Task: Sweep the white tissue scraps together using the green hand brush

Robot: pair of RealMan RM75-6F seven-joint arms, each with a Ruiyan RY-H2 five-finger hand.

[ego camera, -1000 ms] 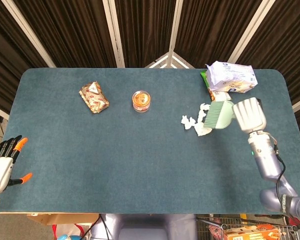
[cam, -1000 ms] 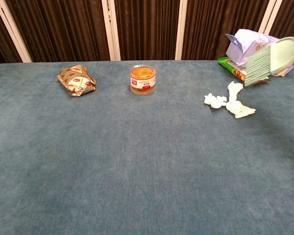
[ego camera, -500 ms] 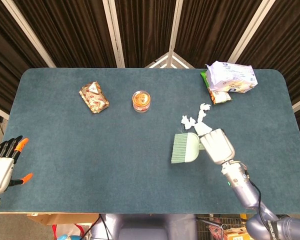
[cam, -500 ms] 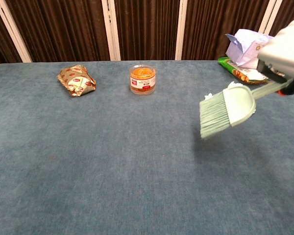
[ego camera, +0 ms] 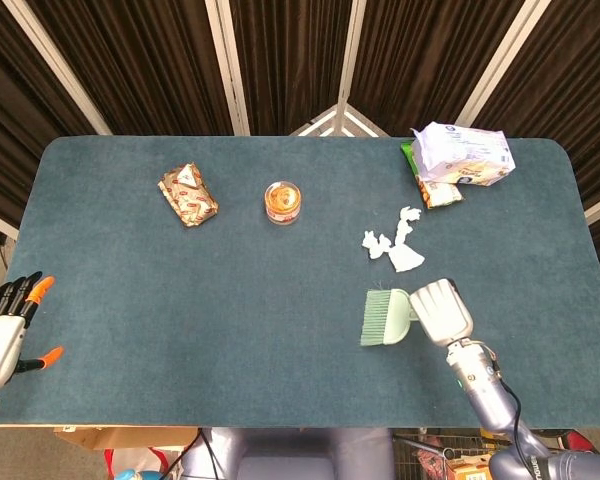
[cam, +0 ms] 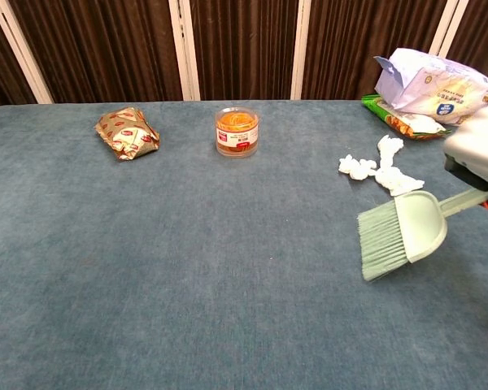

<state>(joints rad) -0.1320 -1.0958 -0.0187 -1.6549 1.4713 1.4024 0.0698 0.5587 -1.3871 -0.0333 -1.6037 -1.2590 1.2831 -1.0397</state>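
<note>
The right hand point(ego camera: 440, 312), gripping the one green hand brush point(ego camera: 386, 317), pulled back nearer than the single cluster of tissue scraps point(ego camera: 393, 246). The left hand point(ego camera: 2, 330) stayed spread, holding nothing.

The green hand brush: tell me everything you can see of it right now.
The green hand brush is pale green and looks plastic, with a flat rounded head, a fan of matching bristles and a short handle. The right hand grips the handle. The brush lies nearer the robot than the white tissue scraps, clear of them, bristles pointing left. Whether it touches the table is unclear.

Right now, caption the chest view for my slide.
Right hand holds the green hand brush in front of the white tissue scraps.
</note>
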